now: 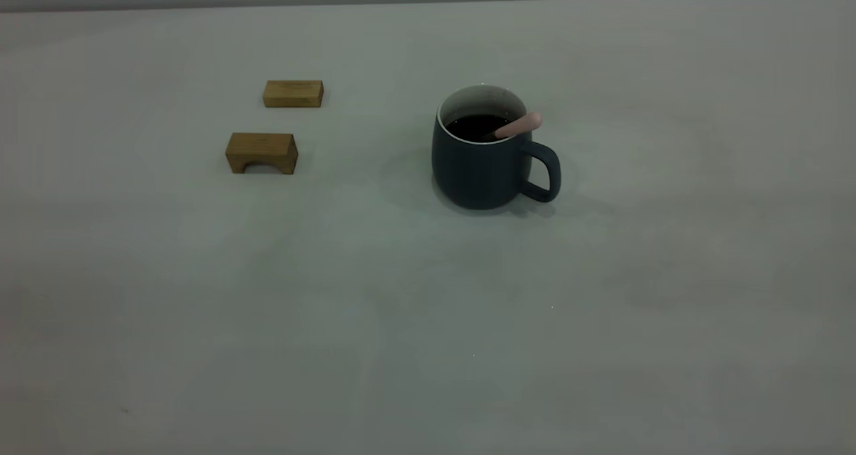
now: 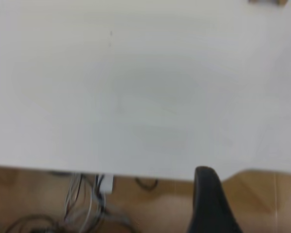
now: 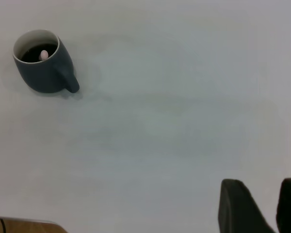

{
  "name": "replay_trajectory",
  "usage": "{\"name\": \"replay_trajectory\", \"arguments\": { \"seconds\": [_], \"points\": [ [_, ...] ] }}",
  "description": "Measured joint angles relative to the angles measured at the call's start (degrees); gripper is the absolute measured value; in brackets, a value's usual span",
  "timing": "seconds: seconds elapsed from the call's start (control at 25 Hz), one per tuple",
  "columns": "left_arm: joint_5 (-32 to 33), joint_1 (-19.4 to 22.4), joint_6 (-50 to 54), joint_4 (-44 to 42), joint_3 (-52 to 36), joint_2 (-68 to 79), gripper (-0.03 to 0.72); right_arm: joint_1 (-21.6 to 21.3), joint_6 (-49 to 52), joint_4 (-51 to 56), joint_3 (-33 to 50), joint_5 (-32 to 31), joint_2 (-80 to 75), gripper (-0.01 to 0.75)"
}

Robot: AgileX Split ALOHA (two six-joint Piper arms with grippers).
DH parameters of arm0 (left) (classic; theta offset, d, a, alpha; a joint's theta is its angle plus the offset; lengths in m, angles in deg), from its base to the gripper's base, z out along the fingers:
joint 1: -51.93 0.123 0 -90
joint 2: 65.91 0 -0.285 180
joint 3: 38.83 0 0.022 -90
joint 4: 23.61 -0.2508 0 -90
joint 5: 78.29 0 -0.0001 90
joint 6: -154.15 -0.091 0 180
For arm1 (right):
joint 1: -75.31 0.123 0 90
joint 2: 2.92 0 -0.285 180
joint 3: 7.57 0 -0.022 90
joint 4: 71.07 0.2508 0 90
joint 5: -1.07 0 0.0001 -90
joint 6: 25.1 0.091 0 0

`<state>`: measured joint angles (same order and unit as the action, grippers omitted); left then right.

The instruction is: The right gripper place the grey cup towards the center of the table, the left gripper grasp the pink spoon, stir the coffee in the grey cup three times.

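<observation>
The pink spoon (image 1: 518, 126) leans in the grey cup (image 1: 483, 164) (both grippers away, state unclear); pull out straight, gently.

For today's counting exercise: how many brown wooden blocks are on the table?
2. A flat rectangular brown wooden block lies farther back on the left; an arch-cut brown wooden block sits nearer, just in front. Neither touches the grey mug.

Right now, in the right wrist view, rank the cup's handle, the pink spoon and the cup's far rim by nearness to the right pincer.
1. The grey cup's handle, turned toward the right pincer.
2. The pink spoon, its end inside the cup.
3. The cup's far rim, on the side away.
</observation>
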<state>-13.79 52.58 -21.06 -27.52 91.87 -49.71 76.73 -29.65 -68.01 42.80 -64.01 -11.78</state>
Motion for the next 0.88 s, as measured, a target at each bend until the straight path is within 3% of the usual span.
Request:
{"name": "replay_trajectory", "arguments": {
  "seconds": [0.28,0.88],
  "points": [
    [0.17,0.00,-0.98,0.40,0.00,-9.14,0.518,0.00,0.00,0.00,0.00,0.00,0.00,0.238],
    [0.23,0.00,-1.50,0.65,0.00,-9.49,0.518,0.00,0.00,0.00,0.00,0.00,0.00,0.240]
  ]
}}
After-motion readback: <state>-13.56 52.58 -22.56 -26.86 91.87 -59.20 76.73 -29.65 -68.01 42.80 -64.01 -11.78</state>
